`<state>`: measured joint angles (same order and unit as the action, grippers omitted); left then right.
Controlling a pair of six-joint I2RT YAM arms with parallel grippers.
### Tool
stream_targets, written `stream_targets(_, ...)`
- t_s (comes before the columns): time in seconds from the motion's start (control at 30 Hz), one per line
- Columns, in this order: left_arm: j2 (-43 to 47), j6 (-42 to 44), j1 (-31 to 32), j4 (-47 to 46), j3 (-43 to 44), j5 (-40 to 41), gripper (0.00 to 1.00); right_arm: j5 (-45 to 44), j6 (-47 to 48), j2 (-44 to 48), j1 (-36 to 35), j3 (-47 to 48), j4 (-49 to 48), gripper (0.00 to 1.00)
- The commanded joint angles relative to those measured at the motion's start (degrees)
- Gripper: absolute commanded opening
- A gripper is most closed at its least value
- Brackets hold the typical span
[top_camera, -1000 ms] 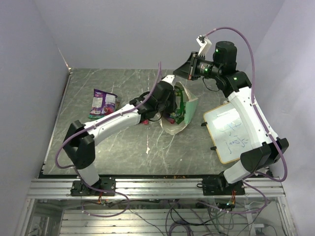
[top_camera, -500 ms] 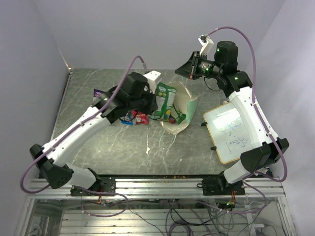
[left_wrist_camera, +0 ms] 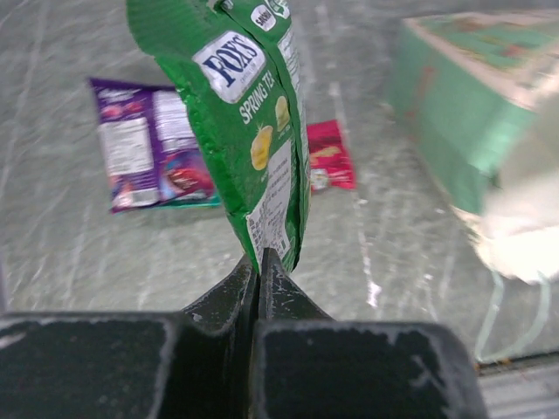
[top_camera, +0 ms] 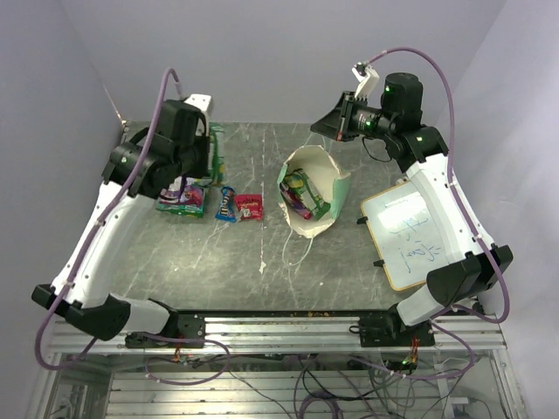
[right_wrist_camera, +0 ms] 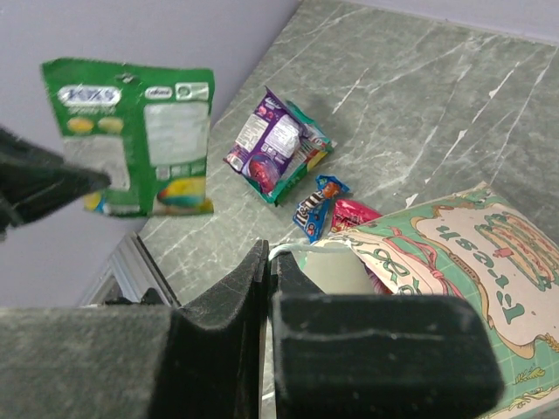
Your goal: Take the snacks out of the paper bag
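The left pincer (left_wrist_camera: 260, 262) is pressed together on one edge of a green snack bag (left_wrist_camera: 249, 105). It holds the bag aloft near the purple packet (top_camera: 181, 195), well apart from the paper bag (top_camera: 319, 223). It would do best to lower the bag onto bare counter (top_camera: 175, 253) before letting go. The right pincer (right_wrist_camera: 269, 262) pinches the paper bag's string handle (right_wrist_camera: 301, 250); more snacks (top_camera: 301, 194) lie inside.
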<state>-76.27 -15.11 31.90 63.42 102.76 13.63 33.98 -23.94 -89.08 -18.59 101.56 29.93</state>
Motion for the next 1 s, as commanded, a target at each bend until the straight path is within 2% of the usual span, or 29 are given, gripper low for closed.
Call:
stream_targets(0.0,-4.09,4.82,-9.6,3.56,1.51,-0.05,0.07,2.16,-0.2,-0.05,0.39,0.0,-1.63,0.0)
stream_targets(0.17,-7.03,10.23,-22.78,0.57,-2.11,-9.91,0.07,4.38,-1.22,-0.36,0.31,-0.06,-1.37,0.0)
stream_targets(0.3,-11.1,10.76,-28.34,-1.07,-1.14,-16.26,0.07,5.48,-1.68,-0.69,-0.41,-0.77,-1.64,0.0)
stream_targets(0.4,-14.66,11.8,-29.98,-0.99,0.06,-21.02,0.07,6.21,-1.82,-1.12,-1.18,-0.86,-1.57,0.0)
stream_targets(0.53,-18.51,12.84,-30.98,0.05,0.13,-21.78,0.07,7.5,-2.61,-1.88,-2.42,-0.86,-2.05,0.0)
stream_targets(0.67,-18.74,14.17,-31.02,-0.74,-0.83,-22.99,0.07,7.48,-2.0,-2.9,-3.48,0.09,-1.48,0.0)
stream_targets(0.97,-22.52,16.1,-35.26,-2.5,-1.14,-29.98,0.07,5.78,-0.23,-1.76,-4.23,0.06,0.04,0.0)
